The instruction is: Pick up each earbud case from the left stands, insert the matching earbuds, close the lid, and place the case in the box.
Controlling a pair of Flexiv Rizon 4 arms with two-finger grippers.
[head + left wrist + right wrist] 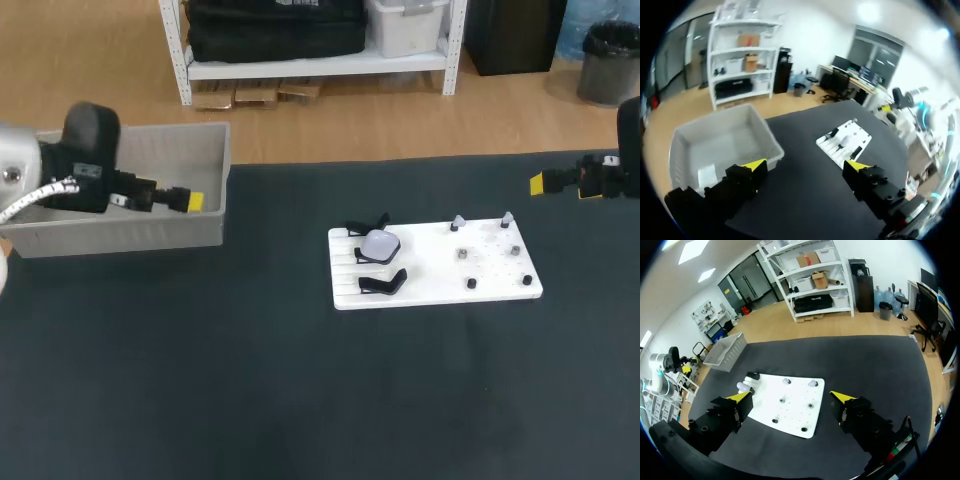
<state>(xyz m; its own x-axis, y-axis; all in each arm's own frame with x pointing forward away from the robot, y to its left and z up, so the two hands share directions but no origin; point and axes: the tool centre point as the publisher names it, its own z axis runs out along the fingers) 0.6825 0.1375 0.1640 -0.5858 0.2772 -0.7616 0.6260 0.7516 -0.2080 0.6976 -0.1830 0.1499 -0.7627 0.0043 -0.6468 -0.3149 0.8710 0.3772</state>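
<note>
The left gripper (805, 167), fingers apart, has the grey box (765, 135) just ahead, a pale item (706, 175) inside. The right gripper (791, 397) is likewise spread, with the earbud case (379, 245) ahead of it, its axis unclear.

I can read no text, number or sign in any of my views. A white slip (706, 175) lies in the box (771, 147), but any print on it is too small for me to make out. The white board (470, 265) and the earbud case (379, 244) on it show no lettering I can read.
</note>
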